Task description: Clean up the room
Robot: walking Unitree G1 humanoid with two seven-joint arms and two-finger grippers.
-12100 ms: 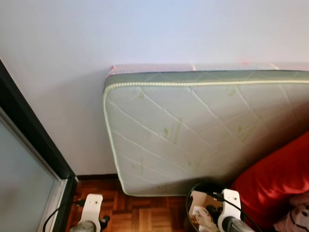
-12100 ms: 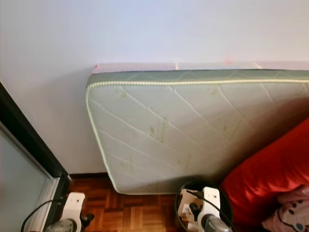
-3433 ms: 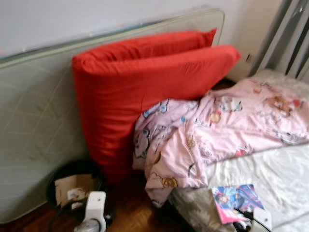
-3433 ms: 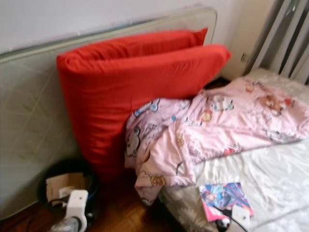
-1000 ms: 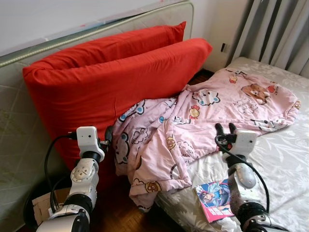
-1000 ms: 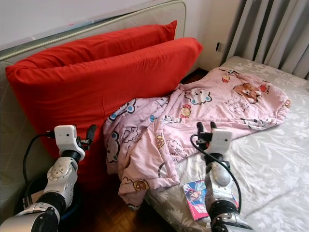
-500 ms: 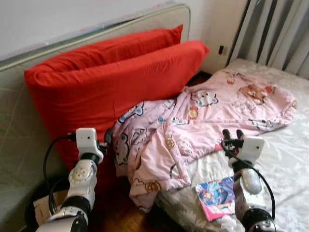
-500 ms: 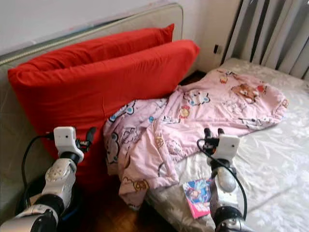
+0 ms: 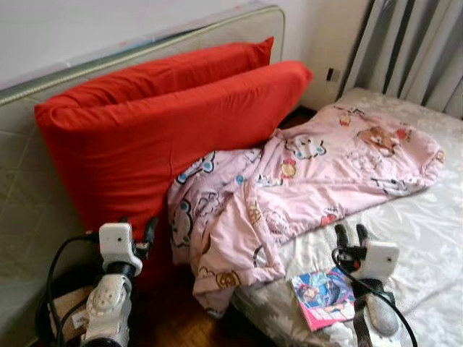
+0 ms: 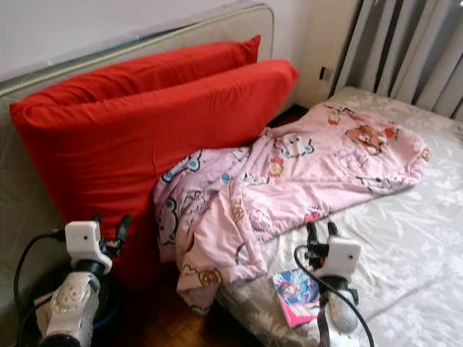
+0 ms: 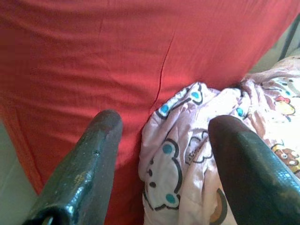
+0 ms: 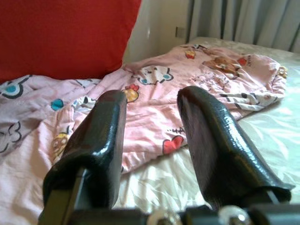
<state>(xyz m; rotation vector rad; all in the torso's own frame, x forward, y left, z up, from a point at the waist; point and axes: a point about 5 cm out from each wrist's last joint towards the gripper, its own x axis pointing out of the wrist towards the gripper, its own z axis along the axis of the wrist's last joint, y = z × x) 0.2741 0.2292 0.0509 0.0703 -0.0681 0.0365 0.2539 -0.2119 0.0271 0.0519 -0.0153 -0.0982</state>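
Observation:
A pink cartoon-print blanket (image 9: 304, 173) lies rumpled across the bed's near corner and spills down against a big red folded cushion (image 9: 173, 123). A colourful magazine (image 9: 325, 293) rests on the sheet at the bed's edge. My left gripper (image 9: 139, 230) hangs low in front of the red cushion, open and holding nothing; the left wrist view has its fingers (image 11: 89, 164) apart before the red cloth and the blanket's hanging fold (image 11: 187, 154). My right gripper (image 9: 350, 235) is open above the sheet just short of the blanket's edge (image 12: 154, 93), beside the magazine.
A pale quilted mattress (image 9: 29, 188) leans on the wall behind the cushion. A black bin (image 9: 51, 318) with cardboard sits on the wooden floor (image 9: 173, 318) at lower left. The bed (image 9: 427, 217) has a grey floral sheet; grey curtains (image 9: 412, 43) hang behind it.
Both arms have dropped lower since half a second ago, fingers still apart. Earlier the camera swung from the wall and mattress round to the bed.

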